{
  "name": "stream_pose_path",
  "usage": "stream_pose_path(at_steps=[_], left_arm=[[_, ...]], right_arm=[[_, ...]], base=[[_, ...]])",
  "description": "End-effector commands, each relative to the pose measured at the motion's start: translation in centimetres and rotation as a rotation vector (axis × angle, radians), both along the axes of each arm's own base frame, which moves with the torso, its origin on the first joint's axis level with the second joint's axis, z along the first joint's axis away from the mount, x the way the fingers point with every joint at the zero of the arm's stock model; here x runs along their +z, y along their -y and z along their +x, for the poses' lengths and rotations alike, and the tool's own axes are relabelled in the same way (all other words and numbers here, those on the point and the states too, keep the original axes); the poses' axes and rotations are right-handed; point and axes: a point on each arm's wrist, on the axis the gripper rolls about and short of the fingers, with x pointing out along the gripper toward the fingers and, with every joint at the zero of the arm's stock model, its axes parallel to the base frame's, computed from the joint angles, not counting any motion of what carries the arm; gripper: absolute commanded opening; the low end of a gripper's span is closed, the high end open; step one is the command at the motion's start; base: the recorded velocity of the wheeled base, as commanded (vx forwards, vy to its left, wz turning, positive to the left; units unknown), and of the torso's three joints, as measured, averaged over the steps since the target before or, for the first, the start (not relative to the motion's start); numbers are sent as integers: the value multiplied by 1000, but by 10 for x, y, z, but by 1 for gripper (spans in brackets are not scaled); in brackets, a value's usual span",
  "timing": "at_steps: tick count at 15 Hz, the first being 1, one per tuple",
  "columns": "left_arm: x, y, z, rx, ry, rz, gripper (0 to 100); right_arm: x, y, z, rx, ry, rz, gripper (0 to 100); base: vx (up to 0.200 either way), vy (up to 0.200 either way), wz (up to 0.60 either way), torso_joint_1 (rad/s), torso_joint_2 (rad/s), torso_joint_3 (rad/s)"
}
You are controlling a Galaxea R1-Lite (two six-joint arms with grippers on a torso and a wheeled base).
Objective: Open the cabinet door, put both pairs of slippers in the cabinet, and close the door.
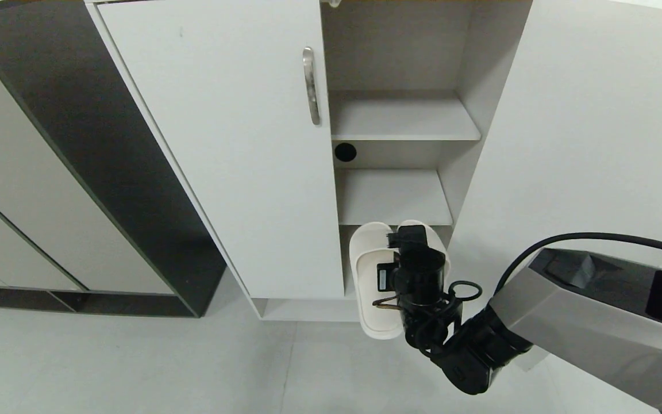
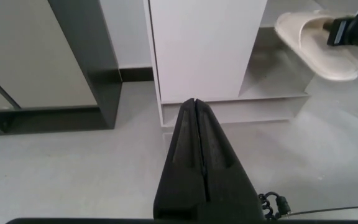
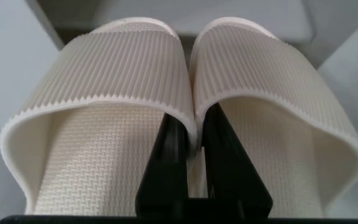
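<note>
I see the white cabinet (image 1: 483, 86) across the top of the head view. Its left door (image 1: 222, 144) is shut, with a silver handle (image 1: 311, 86) near its right edge. The right door (image 1: 584, 132) is swung open on the right side of the frame. Inside are two bare white shelves, an upper shelf (image 1: 403, 118) and a lower shelf (image 1: 391, 198).

The white slippers (image 1: 368, 270) are low in the middle of the frame, side by side, up off the gray floor (image 1: 135, 362). Their toes point at the bottom space of the cabinet, under the lower shelf. I cannot tell how far in they are.

My right gripper (image 1: 410, 236) holds them. Its jaws pinch the two inner sides of the slippers together.

My left gripper (image 2: 196, 109) hangs over the floor in front of the shut door. Its jaws are pressed together with nothing between them.
</note>
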Motion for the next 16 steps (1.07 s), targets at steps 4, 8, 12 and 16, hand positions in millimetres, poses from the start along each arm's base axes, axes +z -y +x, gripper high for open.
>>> stream_pose_path(at_steps=[4,8,12,16], left_arm=[[0,0,0,1,-1,0,0],[0,0,0,-1,-1,-2,0],[0,0,0,-2,-1,-2,0],[0,0,0,-1,-1,-2,0]], right_arm=[[-5,8,-3,-12,42,-53,0],[-7,11,0,-21,41,-54,0],[-5,10,0,-21,45,-50,0],[-5,10,0,-23,46,-49,0]], base=[[0,0,0,2,-1,-30],[50,0,0,1,-1,1],[200,0,0,0,2,4],[200,0,0,4,1,0]])
